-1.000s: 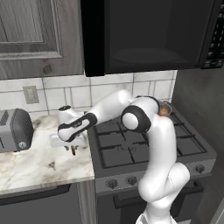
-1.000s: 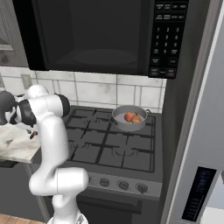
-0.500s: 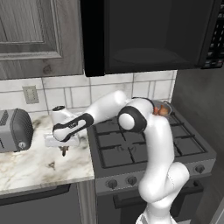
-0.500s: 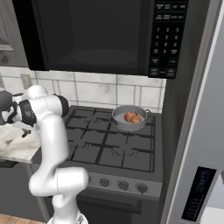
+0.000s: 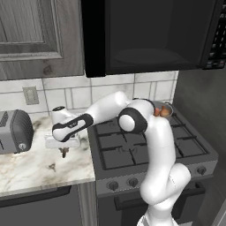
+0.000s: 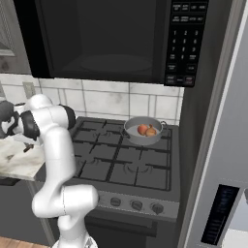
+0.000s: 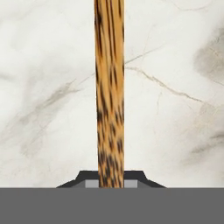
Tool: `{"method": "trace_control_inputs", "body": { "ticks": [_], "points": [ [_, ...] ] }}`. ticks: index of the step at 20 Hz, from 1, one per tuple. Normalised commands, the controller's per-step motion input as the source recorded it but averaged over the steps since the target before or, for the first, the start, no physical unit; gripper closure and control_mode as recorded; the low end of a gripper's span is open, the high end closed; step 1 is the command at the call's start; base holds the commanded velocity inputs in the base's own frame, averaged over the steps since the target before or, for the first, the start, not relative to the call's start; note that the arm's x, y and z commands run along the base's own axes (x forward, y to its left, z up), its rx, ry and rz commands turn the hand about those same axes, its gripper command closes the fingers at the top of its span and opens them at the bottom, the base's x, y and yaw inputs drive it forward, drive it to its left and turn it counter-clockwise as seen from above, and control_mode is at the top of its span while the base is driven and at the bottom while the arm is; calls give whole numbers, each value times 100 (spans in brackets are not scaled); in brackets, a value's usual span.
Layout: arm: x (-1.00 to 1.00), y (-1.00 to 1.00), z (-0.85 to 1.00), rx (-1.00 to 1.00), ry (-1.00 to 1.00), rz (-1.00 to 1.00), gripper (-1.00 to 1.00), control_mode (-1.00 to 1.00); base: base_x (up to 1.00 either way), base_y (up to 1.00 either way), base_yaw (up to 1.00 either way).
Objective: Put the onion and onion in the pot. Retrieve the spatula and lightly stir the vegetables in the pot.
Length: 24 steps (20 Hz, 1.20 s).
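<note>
The jaws are clenched on the spatula (image 7: 109, 92), whose wooden handle runs straight up the hand view over the marble bench (image 7: 175, 65). The gripper (image 5: 64, 152) hangs low over that bench, left of the stove (image 5: 132, 150). Both onions (image 6: 146, 130) sit in the pot (image 6: 131, 131) on a back burner.

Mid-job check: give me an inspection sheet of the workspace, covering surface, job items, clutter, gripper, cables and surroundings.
Surface: marble counter left of the stove.
Job's things: both onions in the pot on a rear burner; spatula handle runs straight out from the gripper, above the counter.
Clutter: toaster on the counter.
Gripper: gripper low over the counter, shut on the spatula handle.
Cables: nothing seen.
Surroundings: microwave above the stove, wall outlet, cabinet upper left.
</note>
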Motion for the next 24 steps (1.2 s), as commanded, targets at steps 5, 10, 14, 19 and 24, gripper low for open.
{"method": "trace_control_inputs", "body": {
  "ticks": [5,10,14,19,24],
  "points": [
    [-22,-26,11,0,-1,0,100,-100,0,0,0],
    [-42,-24,37,0,-2,0,100,-100,0,0,0],
    [-43,-13,54,3,0,-3,100,-100,0,0,0],
    [-51,-18,51,23,3,-13,100,-100,0,0,0],
    [-55,-16,47,28,4,-23,100,-100,0,0,0]
  ]
}}
